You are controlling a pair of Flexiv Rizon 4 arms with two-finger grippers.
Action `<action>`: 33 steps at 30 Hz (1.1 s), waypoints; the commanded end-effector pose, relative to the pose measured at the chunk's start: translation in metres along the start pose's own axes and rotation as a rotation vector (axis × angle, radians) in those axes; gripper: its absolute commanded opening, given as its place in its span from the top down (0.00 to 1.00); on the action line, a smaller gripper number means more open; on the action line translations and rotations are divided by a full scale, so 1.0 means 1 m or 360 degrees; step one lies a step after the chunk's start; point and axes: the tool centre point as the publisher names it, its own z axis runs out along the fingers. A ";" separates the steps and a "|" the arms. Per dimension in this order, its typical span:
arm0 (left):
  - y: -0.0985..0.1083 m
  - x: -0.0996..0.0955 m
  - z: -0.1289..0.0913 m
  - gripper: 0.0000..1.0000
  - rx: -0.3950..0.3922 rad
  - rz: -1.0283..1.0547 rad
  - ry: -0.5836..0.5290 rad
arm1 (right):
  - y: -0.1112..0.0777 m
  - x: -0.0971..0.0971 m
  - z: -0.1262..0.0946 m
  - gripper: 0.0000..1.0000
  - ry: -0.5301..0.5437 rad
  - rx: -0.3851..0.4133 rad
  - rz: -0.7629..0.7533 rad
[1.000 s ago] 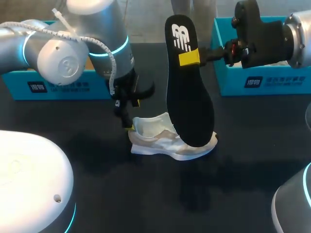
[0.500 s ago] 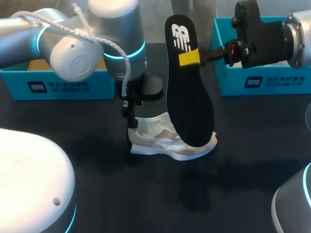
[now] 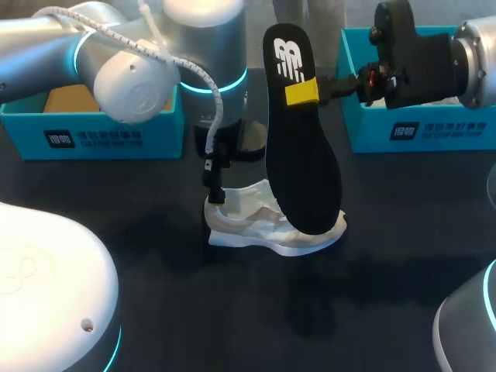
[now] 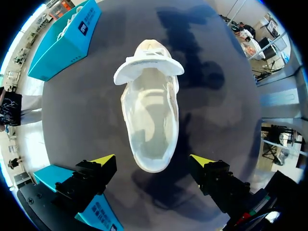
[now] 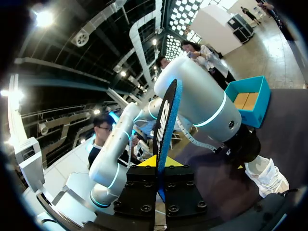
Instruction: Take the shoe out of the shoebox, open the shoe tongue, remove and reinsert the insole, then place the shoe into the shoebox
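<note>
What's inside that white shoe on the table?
Only bare pale lining shows inside the shoe; its insole is out, held in the right pincer. The far end is hidden beneath the upper.

Light is falling from overhead, and the white shoe (image 3: 267, 225) is glowing bright against the dim black table (image 3: 403, 256). The raised insole (image 3: 302, 155) is casting a soft shadow onto the table. Ahead of the left gripper (image 4: 153, 161), diffuse shadows are pooling beside the shoe, and the left arm (image 3: 132, 77) is catching pale highlights.
</note>
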 end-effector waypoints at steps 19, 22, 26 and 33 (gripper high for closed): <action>0.000 0.000 0.000 0.00 -0.0002 0.0000 -0.0002 | 0.001 -0.001 0.003 1.00 -0.0001 0.0003 0.0001; -0.002 -0.001 0.000 0.00 0.0015 0.0010 0.0001 | 0.001 -0.001 0.003 1.00 -0.0001 0.0003 0.0001; -0.011 -0.005 0.001 0.00 0.0037 0.0027 -0.0014 | 0.001 -0.001 0.003 1.00 -0.0001 0.0003 0.0001; -0.029 -0.019 0.008 0.00 0.0060 0.0039 -0.0032 | 0.001 -0.001 0.003 1.00 -0.0001 0.0003 0.0001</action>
